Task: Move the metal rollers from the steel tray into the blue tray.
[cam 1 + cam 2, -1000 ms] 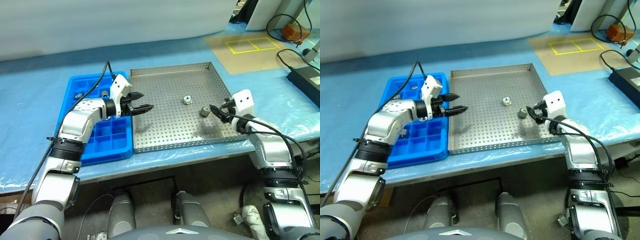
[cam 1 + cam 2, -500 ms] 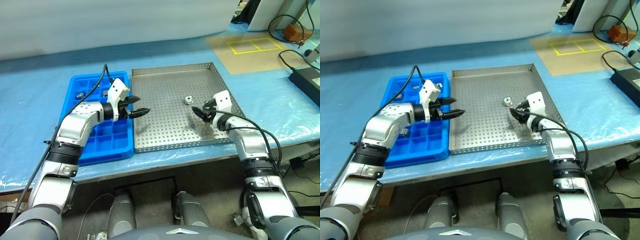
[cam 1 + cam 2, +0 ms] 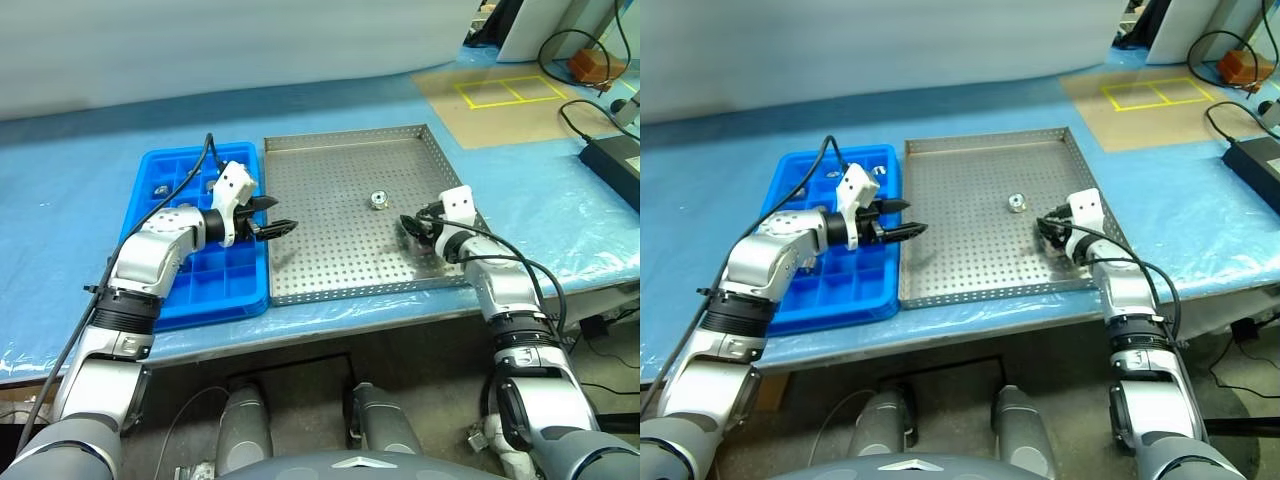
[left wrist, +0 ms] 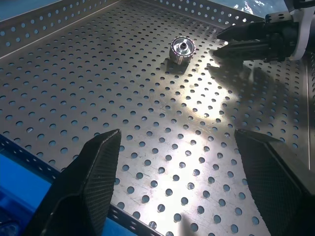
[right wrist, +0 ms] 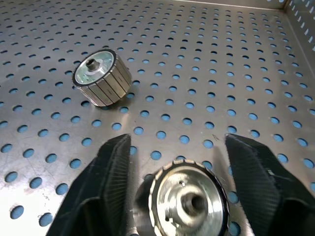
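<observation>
Two rollers left: both on the steel tray (image 3: pixel 330 160); one roller (image 3: pixel 378 199) loose near tray centre, the other roller (image 5: pixel 189 199) toward the tray's right rim, between the right fingers.
Blue tray: blue tray (image 3: pixel 170 300) touching the steel tray's left rim; small silvery bits in its far cells, likely rollers, too small to be sure.
Right fingers: right gripper (image 5: pixel 177 194) low over the steel tray, fingers (image 5: pixel 106 191) straddling the roller with small gaps either side; not yet pinching, by the look.
Left fingers: left gripper (image 3: pixel 272 214) over the steel tray's left rim, fingers (image 4: pixel 93 172) spread wide, empty.
Risk 1: roller is round; an off-centre squeeze could squirt it out across the tray.
Risk 2: it sits tilted, so a shallow grip may slip on the lift.
Risk 3: fingertips could scrape or snag the perforated floor.
Surface: desk (image 3: pixel 60 170) under blue plastic sheeting, wrinkled at the edges.
Room: beyond the steel tray's far right corner, brown mat (image 3: pixel 500 100) with yellow tape squares, cables, black box (image 3: pixel 612 160).
</observation>
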Robot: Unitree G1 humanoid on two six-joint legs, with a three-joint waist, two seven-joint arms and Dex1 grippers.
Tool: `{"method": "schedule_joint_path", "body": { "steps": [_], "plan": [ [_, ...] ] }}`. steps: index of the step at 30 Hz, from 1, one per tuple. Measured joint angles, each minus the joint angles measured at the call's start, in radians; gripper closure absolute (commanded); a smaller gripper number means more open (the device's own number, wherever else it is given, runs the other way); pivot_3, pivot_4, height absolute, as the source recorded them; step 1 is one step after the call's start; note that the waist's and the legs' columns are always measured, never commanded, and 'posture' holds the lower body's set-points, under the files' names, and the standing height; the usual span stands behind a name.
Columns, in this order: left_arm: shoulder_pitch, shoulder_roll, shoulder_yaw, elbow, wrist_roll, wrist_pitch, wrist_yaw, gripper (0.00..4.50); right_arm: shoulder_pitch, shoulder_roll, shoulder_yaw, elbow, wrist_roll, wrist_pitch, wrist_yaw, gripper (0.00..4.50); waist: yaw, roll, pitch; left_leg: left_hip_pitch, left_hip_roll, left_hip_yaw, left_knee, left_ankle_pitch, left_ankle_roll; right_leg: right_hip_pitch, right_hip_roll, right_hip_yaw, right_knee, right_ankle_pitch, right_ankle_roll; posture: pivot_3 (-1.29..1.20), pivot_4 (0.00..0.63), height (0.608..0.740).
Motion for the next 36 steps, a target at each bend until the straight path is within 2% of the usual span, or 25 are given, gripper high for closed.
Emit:
{"method": "schedule_joint_path", "body": {
  "steps": [1,2,16,23,28,30,36],
  "plan": [
    [0.000,0.000,0.000,0.001,0.000,0.000,0.000,0.60,0.000,0.001,0.002,-0.008,0.000,-0.001,0.000,2.72,0.000,0.000,0.000,0.000,0.000,0.000,0.000,0.000,0.000,0.000,0.000,0.000,0.000,0.000,0.000,-0.28,0.150,0.740],
    [-0.002,-0.001,0.000,0.001,0.001,0.000,0.000,0.60,-0.001,0.000,0.004,-0.011,-0.003,-0.001,-0.003,2.80,0.000,0.000,0.000,0.000,0.000,0.000,0.000,0.000,0.000,0.000,0.000,0.000,0.000,0.000,0.000,-0.28,0.150,0.740],
    [-0.001,0.047,0.011,-0.025,-0.004,0.005,-0.014,0.60,-0.008,0.002,0.012,-0.026,-0.014,0.019,0.011,2.80,0.000,0.000,0.000,-0.001,0.000,0.000,0.000,0.000,0.000,-0.001,0.000,0.000,0.000,0.000,0.000,-0.24,0.150,0.740],
    [0.024,0.159,0.106,-0.140,-0.039,0.037,-0.024,0.60,-0.060,0.009,0.108,-0.354,0.081,0.153,0.191,2.80,-0.001,0.001,0.001,-0.002,0.001,0.000,-0.007,0.001,-0.001,-0.005,0.001,0.000,-0.001,0.000,-0.001,-0.17,0.150,0.740],
    [0.167,0.268,0.166,-0.238,-0.072,0.083,-0.060,0.60,-0.189,0.110,0.225,-0.393,0.116,0.197,0.294,2.80,0.006,0.001,0.001,-0.001,0.001,0.000,-0.012,0.003,-0.004,-0.006,0.001,-0.001,-0.002,-0.001,-0.002,-0.05,0.150,0.740],
    [0.240,0.333,0.230,-0.261,-0.086,0.106,-0.062,0.60,-0.260,0.206,0.281,-0.289,0.108,0.174,0.322,2.80,0.005,-0.001,0.002,-0.001,0.001,0.000,-0.015,0.004,-0.007,-0.008,0.002,-0.001,-0.001,-0.002,-0.003,-0.02,0.150,0.740],
    [0.355,0.435,0.456,-0.337,-0.121,0.167,-0.030,0.60,-0.377,0.371,0.373,-0.013,0.051,0.037,0.376,2.80,0.043,-0.001,0.002,-0.004,0.001,-0.001,-0.018,0.005,-0.009,-0.008,0.000,-0.005,-0.003,-0.003,-0.004,0.13,0.150,0.740]
  ]
}}
